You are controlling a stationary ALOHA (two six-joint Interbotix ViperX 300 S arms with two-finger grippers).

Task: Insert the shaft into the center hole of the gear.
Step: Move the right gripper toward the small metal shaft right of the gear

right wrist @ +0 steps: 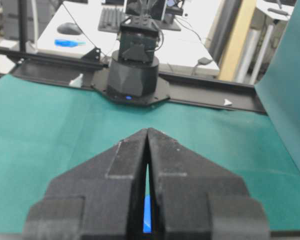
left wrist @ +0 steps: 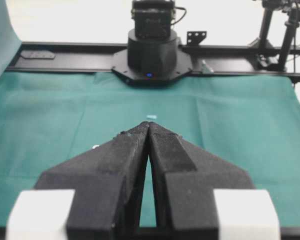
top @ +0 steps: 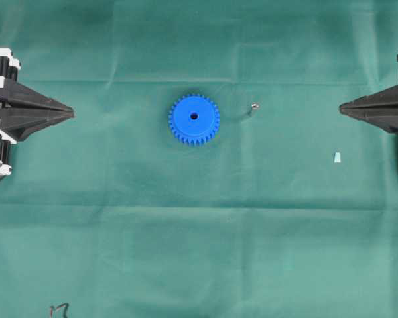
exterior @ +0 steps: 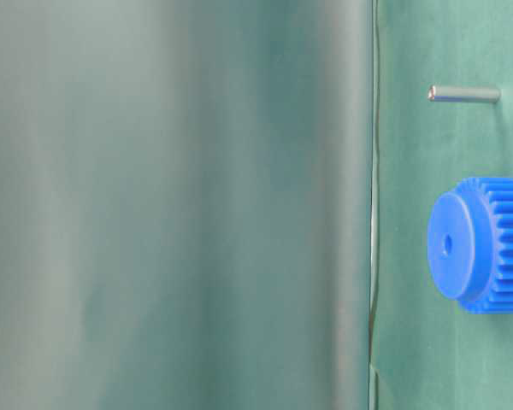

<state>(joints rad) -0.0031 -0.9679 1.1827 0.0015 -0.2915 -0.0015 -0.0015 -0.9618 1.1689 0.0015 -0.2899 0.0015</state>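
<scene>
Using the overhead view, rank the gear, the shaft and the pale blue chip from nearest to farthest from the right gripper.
Measured from the right gripper:
1. The pale blue chip, just below the tip on the cloth.
2. The shaft, left of the tip, roughly level with it.
3. The gear, farther left, near the middle of the cloth.

We find bare green cloth [top: 199,252] on every side of the gear [top: 194,119]. Only the shaft [top: 253,106], near its right, and a pale chip [top: 336,157] further right obstruct.
</scene>
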